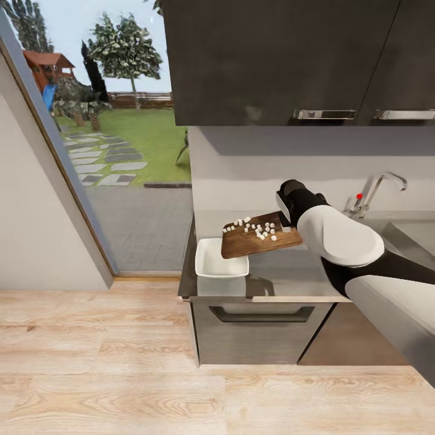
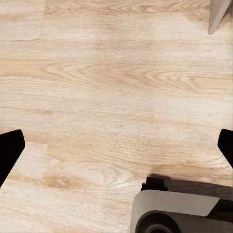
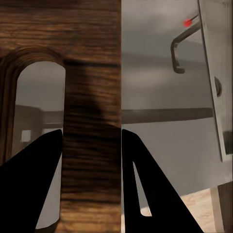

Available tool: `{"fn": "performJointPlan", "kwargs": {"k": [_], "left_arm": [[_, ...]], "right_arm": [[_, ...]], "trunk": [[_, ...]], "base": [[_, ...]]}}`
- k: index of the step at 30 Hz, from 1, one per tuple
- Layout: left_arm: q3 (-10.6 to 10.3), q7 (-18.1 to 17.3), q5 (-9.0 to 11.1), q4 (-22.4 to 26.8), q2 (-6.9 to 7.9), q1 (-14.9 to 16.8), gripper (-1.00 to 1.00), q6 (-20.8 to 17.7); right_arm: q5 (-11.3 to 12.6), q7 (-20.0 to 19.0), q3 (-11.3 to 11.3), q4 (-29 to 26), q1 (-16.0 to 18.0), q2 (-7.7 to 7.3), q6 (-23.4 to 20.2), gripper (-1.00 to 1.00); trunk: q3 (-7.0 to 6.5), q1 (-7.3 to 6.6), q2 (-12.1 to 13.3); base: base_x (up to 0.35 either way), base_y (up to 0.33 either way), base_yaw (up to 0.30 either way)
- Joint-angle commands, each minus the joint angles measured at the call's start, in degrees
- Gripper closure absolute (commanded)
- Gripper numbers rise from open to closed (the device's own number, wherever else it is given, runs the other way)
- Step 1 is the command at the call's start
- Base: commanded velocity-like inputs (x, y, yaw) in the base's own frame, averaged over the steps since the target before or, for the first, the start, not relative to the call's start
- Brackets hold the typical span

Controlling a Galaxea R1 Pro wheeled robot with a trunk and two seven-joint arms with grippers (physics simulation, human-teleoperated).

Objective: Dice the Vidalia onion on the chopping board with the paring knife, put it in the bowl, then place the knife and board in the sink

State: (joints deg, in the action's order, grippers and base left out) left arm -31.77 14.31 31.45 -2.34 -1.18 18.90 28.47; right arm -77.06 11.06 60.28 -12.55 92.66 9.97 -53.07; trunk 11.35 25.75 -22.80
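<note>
The board (image 1: 254, 238) is clamped by the right gripper (image 1: 289, 212) at its 3 o'clock end, long axis tilted toward 8 o'clock over the bowl (image 1: 211, 261), dice (image 1: 260, 229) on top. The left gripper (image 2: 116, 145) is held wide open, empty.

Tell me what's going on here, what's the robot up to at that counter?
The right gripper is clamped on the handle end of the chopping board, holding it lifted and tilted over the countertop, its low corner over the white bowl. The diced onion sits on the board; none shows in the bowl. The left gripper is open above the wooden floor.
</note>
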Motion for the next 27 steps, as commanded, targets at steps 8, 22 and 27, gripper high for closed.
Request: {"fn": "performJointPlan", "kwargs": {"k": [8,22,27], "left_arm": [[-0.48,0.2,0.19,-0.21,-0.05,0.09,-1.0,0.27],[-0.48,0.2,0.19,-0.21,-0.05,0.09,-1.0,0.27],[-0.48,0.2,0.19,-0.21,-0.05,0.09,-1.0,0.27]], "right_arm": [[0.42,1.23,0.28,0.2,0.06,0.03,-0.01,1.0],[0.42,6.5,0.19,0.67,0.13,0.03,0.07,1.0],[0.42,6.74,0.18,0.77,0.14,0.03,0.06,1.0]], "trunk": [[0.12,0.03,-0.12],[0.12,0.03,-0.12],[0.12,0.03,-0.12]], "base": [[0.0,0.0,0.0],[0.0,0.0,0.0],[0.0,0.0,0.0]]}}
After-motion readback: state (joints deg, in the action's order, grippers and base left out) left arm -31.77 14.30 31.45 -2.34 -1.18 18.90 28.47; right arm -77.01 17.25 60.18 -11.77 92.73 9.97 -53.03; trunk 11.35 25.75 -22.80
